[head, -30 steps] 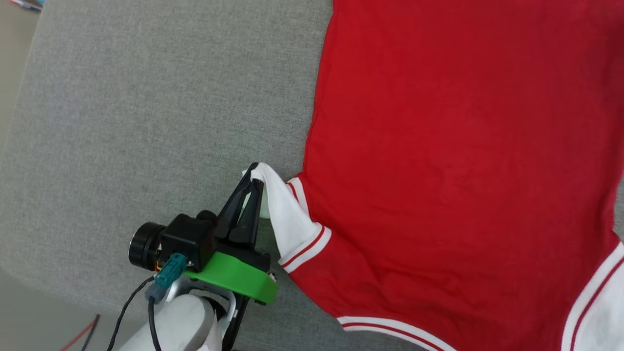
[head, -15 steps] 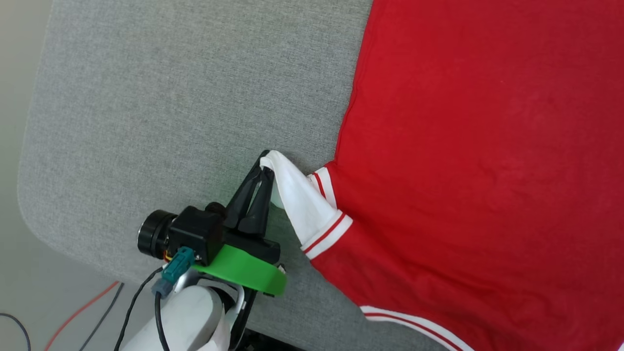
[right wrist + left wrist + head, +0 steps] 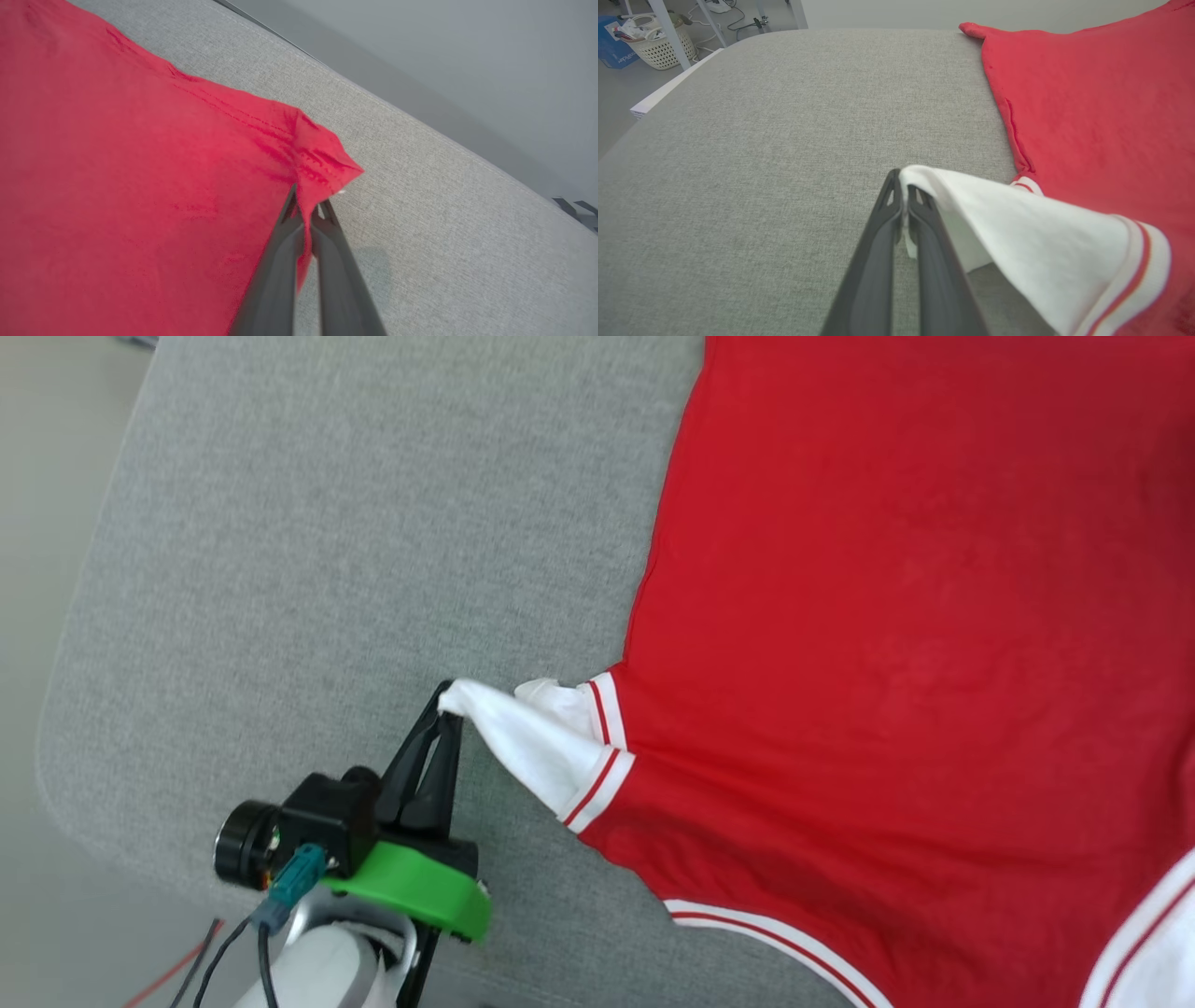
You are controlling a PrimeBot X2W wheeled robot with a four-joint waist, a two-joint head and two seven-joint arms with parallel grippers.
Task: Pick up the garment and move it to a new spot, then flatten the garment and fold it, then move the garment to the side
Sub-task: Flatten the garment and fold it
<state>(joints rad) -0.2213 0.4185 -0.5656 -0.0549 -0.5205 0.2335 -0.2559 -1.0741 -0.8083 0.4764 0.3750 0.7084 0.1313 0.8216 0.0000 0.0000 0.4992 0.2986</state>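
Underneath, a grey fabric pad (image 3: 327, 569) carries the shirt (image 3: 887, 616); left gripper (image 3: 447, 706) pinches its white sleeve (image 3: 532, 751), right gripper (image 3: 306, 212) its red corner (image 3: 327, 161); a basket (image 3: 657, 49) sits on the floor beyond.

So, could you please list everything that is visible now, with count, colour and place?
padded surface: one, grey fabric, in front of the robot.
jersey T-shirt: one, red with white striped-trim sleeves, spread on the padded surface's right part.
basket: one, cream, on the floor beyond the surface.
floor cables: at least two, red and black, beside the surface's near corner.
left gripper: one, dark, shut on the shirt's white sleeve end.
right gripper: one, dark, shut on a red corner of the shirt.
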